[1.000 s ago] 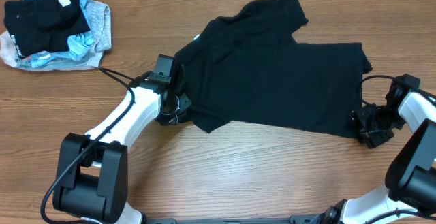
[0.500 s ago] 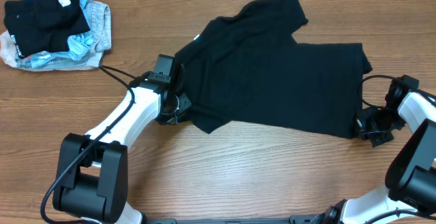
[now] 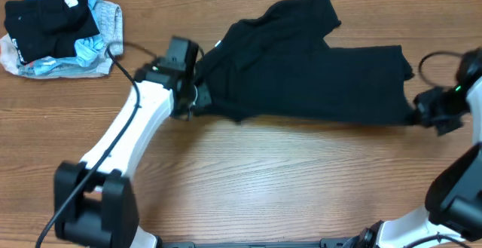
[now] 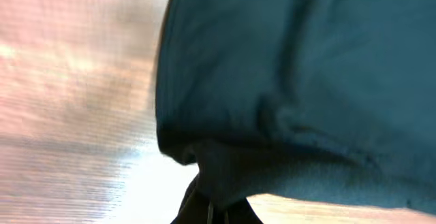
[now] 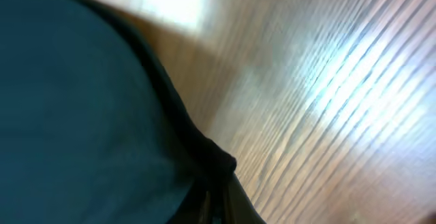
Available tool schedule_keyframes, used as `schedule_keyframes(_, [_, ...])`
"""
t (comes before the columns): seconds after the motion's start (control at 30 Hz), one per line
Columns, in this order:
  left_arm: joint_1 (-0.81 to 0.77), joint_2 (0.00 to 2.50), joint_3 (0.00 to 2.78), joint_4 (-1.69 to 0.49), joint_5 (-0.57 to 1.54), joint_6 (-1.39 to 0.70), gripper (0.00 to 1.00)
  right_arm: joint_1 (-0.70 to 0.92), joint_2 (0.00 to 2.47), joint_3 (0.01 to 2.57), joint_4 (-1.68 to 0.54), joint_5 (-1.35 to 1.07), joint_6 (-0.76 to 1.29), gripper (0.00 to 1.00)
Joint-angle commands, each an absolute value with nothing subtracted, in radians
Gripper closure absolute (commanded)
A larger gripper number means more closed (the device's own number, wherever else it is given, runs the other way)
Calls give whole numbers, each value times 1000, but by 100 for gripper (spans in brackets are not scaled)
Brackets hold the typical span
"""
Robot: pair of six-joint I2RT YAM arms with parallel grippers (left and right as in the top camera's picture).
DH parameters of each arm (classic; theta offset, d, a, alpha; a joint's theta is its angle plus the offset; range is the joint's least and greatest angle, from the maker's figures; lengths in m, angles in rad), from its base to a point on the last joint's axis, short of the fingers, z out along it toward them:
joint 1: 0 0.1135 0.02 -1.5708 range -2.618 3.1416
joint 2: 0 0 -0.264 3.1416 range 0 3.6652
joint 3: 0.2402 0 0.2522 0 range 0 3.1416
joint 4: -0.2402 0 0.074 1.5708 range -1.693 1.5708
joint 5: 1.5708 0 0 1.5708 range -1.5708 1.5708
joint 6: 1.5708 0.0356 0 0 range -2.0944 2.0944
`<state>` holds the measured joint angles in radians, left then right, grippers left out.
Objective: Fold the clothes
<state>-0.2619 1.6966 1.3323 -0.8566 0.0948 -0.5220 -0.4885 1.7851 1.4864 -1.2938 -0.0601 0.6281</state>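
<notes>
The clothes (image 3: pixel 309 75), a large black garment with sleeves, lie spread across the wooden table (image 3: pixel 263 180), one sleeve pointing up and right. My left gripper (image 3: pixel 197 101) is shut on the garment's left lower corner. At the right, my right gripper (image 3: pixel 416 114) is shut on its right lower corner. The near edge between them is pulled straight and lifted a little. In the left wrist view, black fabric (image 4: pixel 300 81) bunches into the closed jaws. The right wrist view shows the hem (image 5: pixel 177 122) running down into the closed jaws.
A pile of other garments (image 3: pixel 60 29), black on top of pale blue and grey, sits at the table's far left corner. Cables trail from both arms. Bare wood fills the front half of the table.
The right gripper closed on the garment's right corner. Both grippers have since moved away from the front edge, pulling the near hem up and straight.
</notes>
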Motion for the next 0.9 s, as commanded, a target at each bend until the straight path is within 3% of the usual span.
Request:
schedule_keyframes(0.0, [-263, 1564, 1477, -876, 30, -413, 96, -487, 1679, 1692, -1359, -39, 586, 96])
schedule_keyframes(0.4, [-263, 1205, 1752, -885, -89, -352, 96, -472, 1567, 2287, -1605, -114, 500, 96])
schedule_keyframes(0.63, [-262, 1163, 1752, -834, -215, -377, 96, -435, 1557, 2378, -1525, -115, 501, 96])
schedule_keyframes(0.87, [-254, 1362, 1752, -631, -347, -374, 96, -399, 1628, 2377, -1318, -121, 527, 96])
